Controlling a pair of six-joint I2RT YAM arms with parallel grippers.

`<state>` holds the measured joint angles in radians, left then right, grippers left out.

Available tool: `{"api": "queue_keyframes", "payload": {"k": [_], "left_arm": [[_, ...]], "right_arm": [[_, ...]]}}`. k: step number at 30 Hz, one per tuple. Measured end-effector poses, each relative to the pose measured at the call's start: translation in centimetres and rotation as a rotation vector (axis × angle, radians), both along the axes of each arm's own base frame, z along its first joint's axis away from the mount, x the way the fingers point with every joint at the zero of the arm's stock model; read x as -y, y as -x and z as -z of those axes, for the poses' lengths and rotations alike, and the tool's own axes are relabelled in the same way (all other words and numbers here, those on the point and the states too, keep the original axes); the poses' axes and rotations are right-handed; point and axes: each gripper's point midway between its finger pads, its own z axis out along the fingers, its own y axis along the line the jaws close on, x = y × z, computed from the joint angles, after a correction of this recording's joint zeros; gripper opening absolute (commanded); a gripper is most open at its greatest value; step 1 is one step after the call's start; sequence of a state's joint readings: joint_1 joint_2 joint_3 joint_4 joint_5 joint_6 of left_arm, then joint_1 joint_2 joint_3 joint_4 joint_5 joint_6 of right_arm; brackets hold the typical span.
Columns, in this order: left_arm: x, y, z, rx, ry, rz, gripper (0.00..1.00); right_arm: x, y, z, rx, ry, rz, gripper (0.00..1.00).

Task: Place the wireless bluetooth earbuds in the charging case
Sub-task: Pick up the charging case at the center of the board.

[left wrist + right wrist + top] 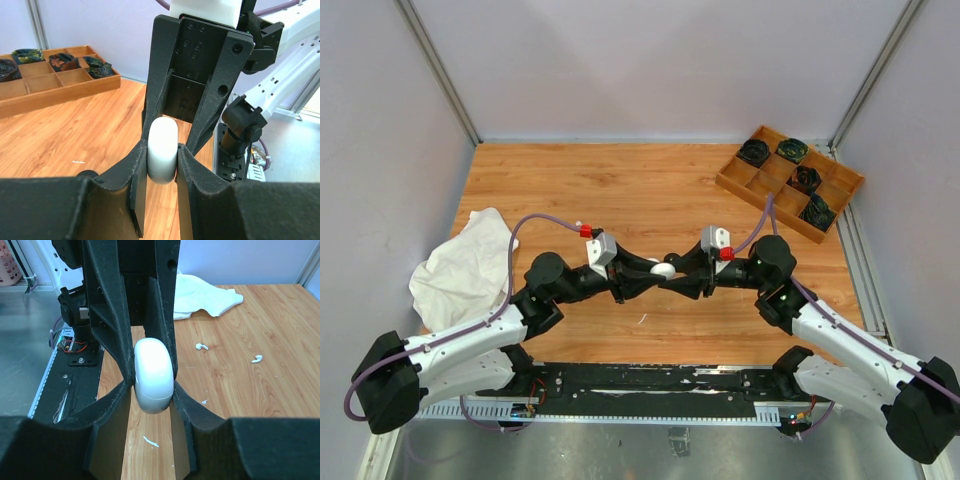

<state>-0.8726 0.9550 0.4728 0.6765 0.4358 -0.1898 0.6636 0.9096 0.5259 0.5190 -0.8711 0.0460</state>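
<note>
Meeting tip to tip above the middle of the bench (620,190), the left tool (161,165) and the right tool (154,390) are both clamped on a single item. Item held: one round white charging case (663,269), lifted off the bench and standing on edge between them. The left tool's fingers press its two flat faces from one end and the right tool's fingers press the same faces from the other end. Loose items: a first earbud (201,346), white and stemmed, lies on the wood past the right tool's tips and off to one side. A second earbud (257,359) lies farther out on that same side, apart from the first and from the case. A thin white sliver (151,441) lies past the right tool's tips, too small to identify. Behind the left tool: a crumpled white cloth (465,265). Well beyond the right tool: a wooden tray (765,210) whose compartments hold dark bundles (754,151).
</note>
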Motion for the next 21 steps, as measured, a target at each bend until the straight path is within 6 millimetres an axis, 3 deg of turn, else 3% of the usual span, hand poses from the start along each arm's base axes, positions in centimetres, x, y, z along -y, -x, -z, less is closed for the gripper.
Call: {"api": "queue_keyframes", "payload": {"k": [4, 14, 21], "left_arm": [[-0.09, 0.28, 0.11, 0.001, 0.0, 0.01, 0.05], [-0.07, 0.81, 0.0, -0.016, 0.008, 0.04, 0.05], [0.06, 0.85, -0.16, -0.017, 0.018, 0.052, 0.07]], "right_arm": [[-0.05, 0.08, 0.15, -0.003, 0.003, -0.009, 0.15], [-0.05, 0.49, 0.19, 0.0, 0.003, -0.04, 0.25], [-0.07, 0.59, 0.04, 0.002, -0.001, -0.046, 0.1]]}}
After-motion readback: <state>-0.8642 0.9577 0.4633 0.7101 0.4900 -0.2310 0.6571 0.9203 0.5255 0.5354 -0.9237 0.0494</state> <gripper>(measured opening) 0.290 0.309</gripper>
